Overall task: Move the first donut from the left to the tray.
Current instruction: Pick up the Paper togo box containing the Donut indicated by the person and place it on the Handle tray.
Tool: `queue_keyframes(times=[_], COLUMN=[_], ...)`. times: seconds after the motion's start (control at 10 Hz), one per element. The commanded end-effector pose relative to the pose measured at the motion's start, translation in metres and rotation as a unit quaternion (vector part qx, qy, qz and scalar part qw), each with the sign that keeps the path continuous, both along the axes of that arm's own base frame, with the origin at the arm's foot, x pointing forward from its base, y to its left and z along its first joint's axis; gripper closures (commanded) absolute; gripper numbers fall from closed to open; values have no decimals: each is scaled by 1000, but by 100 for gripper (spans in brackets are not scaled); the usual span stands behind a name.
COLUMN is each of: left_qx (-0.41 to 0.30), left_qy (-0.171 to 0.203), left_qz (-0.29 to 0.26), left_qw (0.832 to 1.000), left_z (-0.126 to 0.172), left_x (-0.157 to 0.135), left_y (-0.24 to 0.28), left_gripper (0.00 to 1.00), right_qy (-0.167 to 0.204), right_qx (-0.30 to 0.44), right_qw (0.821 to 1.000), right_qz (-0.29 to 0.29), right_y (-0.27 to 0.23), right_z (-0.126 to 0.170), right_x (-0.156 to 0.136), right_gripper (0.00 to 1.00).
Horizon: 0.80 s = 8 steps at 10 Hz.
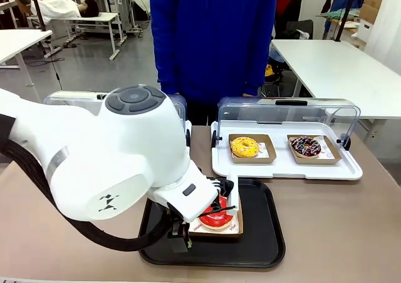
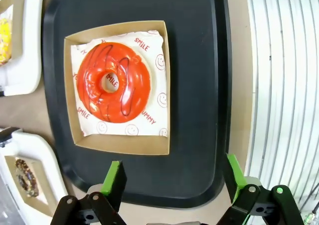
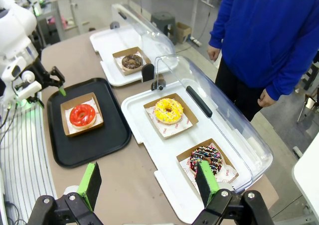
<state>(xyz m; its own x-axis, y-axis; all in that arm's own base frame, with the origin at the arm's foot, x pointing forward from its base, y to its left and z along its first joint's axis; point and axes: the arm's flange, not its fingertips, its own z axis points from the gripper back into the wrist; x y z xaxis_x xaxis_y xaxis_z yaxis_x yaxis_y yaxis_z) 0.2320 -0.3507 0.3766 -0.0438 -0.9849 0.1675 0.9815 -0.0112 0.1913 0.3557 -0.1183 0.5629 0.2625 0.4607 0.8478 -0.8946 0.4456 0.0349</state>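
The red-iced ring donut [image 2: 113,81] lies in its shallow brown cardboard tray [image 2: 149,144], which rests flat on the black plastic tray [image 2: 199,85]. My left gripper [image 2: 174,185] hangs open above the black tray's edge, back from the cardboard tray, with nothing between its green pads [image 2: 113,177]. In the front view the donut [image 1: 216,219] peeks out from under my left arm [image 1: 119,164], on the black tray [image 1: 263,233]. My right gripper [image 3: 148,185] is open and empty, high over the table, well away from the donut [image 3: 82,115].
A white display tray [image 1: 288,170] with its clear lid raised holds a yellow donut [image 1: 244,146] and a sprinkled chocolate donut [image 1: 306,146]. A second white tray holds a chocolate donut [image 3: 132,61]. A person in a blue top [image 1: 213,39] stands at the far side.
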Motion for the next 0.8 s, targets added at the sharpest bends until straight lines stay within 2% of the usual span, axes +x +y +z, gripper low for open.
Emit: queue_keyframes(times=[0.0,0.1,0.7], left_qx=[-13,0,0], left_qy=[7,0,0], left_qz=[-22,0,0], left_qw=[1000,1000,1000], left_z=[5,0,0], left_x=[0,0,0], left_y=[9,0,0], left_gripper=[0,0,0], right_qy=[-15,-15,-15], right_qx=[8,8,8], right_qw=[1000,1000,1000], right_qz=[7,7,7], right_y=[1,1,1], right_z=[1,1,1], right_x=[2,2,2], right_gripper=[0,0,0])
